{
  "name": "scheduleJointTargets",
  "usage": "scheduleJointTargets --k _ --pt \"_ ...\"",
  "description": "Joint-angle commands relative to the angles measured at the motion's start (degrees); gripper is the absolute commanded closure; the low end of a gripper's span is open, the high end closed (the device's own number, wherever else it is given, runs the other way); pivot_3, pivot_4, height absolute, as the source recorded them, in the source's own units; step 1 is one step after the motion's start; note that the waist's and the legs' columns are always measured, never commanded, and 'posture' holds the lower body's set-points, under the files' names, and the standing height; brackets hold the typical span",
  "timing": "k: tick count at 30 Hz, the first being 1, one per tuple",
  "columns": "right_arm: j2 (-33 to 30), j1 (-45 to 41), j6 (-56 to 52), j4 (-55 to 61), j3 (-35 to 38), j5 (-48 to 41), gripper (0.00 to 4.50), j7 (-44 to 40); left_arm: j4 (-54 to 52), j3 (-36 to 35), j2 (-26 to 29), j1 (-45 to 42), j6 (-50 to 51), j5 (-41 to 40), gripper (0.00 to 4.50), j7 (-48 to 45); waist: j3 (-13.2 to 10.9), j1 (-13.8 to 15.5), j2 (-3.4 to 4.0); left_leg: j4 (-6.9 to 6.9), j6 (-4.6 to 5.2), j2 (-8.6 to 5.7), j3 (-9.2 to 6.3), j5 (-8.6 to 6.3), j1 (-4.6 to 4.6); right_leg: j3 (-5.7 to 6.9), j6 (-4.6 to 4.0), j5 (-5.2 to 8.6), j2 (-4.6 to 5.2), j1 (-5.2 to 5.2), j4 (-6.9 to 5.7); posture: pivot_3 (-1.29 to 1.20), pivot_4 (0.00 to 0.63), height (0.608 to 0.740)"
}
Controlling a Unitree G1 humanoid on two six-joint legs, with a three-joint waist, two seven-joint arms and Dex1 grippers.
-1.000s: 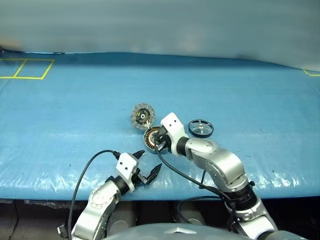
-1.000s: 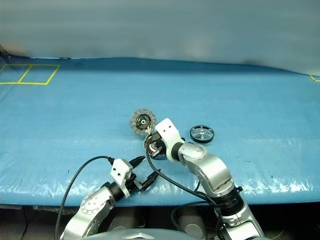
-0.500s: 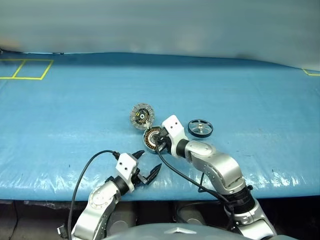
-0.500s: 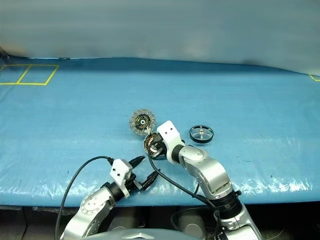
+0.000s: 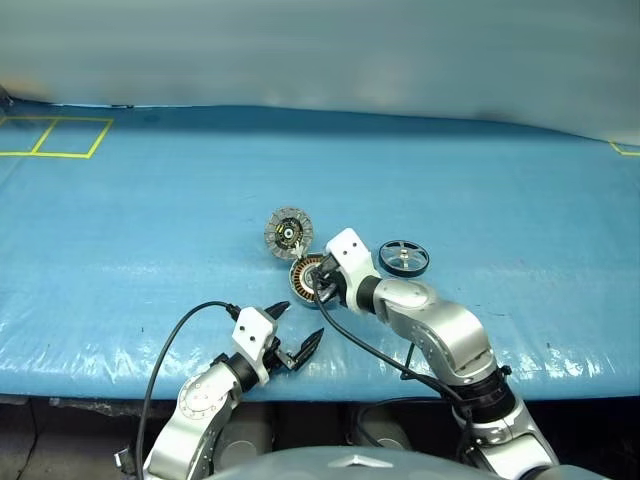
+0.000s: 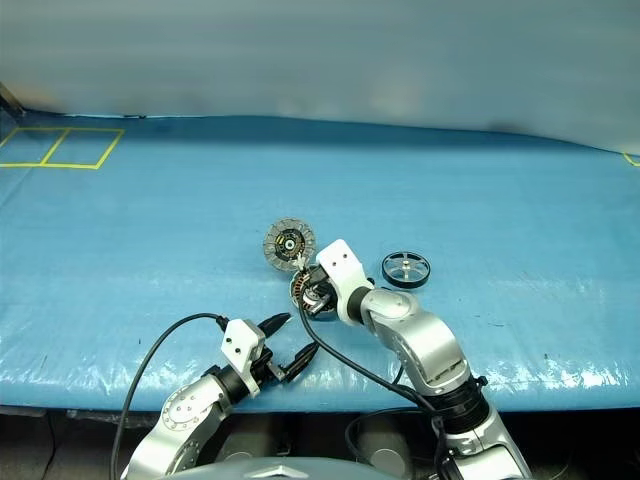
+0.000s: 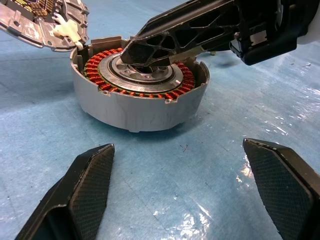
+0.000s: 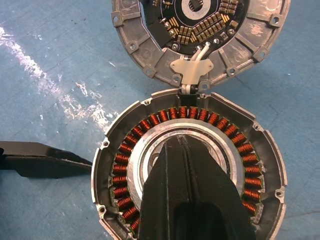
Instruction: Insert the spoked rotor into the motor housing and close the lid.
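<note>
Nothing has shifted: the closed right hand (image 5: 316, 283) still probes the open copper-wound silver housing (image 7: 137, 87) – dark spoked rotor (image 5: 403, 257) unfetched, left hand (image 5: 293, 343) wide.

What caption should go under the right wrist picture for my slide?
Shut right gripper reaching into the open motor housing, ringed by copper windings, with the lid lying flipped open beside it.

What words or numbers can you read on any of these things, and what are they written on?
No words, labels or numbers can be read in these pictures.
The round silver lid has a dark circuit board with gold pads on its inner face, but no print on it is legible.
The squat silver motor housing with copper windings shows no markings.
The dark grey spoked rotor shows none either.
The blue table cover carries only yellow tape lines, no letters.
</note>
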State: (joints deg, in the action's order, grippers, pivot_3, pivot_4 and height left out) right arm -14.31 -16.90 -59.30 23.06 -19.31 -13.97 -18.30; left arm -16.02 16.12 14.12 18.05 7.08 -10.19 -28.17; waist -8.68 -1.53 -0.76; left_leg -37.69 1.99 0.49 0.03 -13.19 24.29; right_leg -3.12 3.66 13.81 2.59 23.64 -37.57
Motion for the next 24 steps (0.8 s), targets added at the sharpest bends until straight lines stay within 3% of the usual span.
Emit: scheduleJointTargets --k 1,18,24 --pt "-1.1 1.0 -3.1 -2.3 -1.9 1.7 4.47 1.1 -0.5 0.3 -0.2 0.2 0.1 -0.4 0.00 -0.2 0.0 0.0 0.00 0.00 0.00 0.00 0.00 0.00 -0.03 0.00 0.00 0.00 0.00 -0.02 0.00 0.00 0.150 0.740" --pt "-4.1 -5.3 -6.6 5.1 1.5 -0.3 4.47 -1.5 -0.6 0.3 -0.6 0.0 0.2 -0.2 0.00 0.1 0.0 0.0 0.00 0.09 -0.01 0.01 0.02 0.00 -0.08 -0.02 -0.05 0.03 0.03 -0.03 0.00 0.00 0.150 0.740" --pt "-15.4 -10.2 -5.6 6.9 5.5 -0.9 4.47 -7.2 -0.7 1.4 1.1 -1.1 -1.0 2.9 0.00 -0.2 -0.1 0.0 0.02 0.03 0.00 -0.02 0.02 0.00 0.12 0.00 -0.03 0.01 0.01 -0.07 0.00 0.00 0.150 0.740"
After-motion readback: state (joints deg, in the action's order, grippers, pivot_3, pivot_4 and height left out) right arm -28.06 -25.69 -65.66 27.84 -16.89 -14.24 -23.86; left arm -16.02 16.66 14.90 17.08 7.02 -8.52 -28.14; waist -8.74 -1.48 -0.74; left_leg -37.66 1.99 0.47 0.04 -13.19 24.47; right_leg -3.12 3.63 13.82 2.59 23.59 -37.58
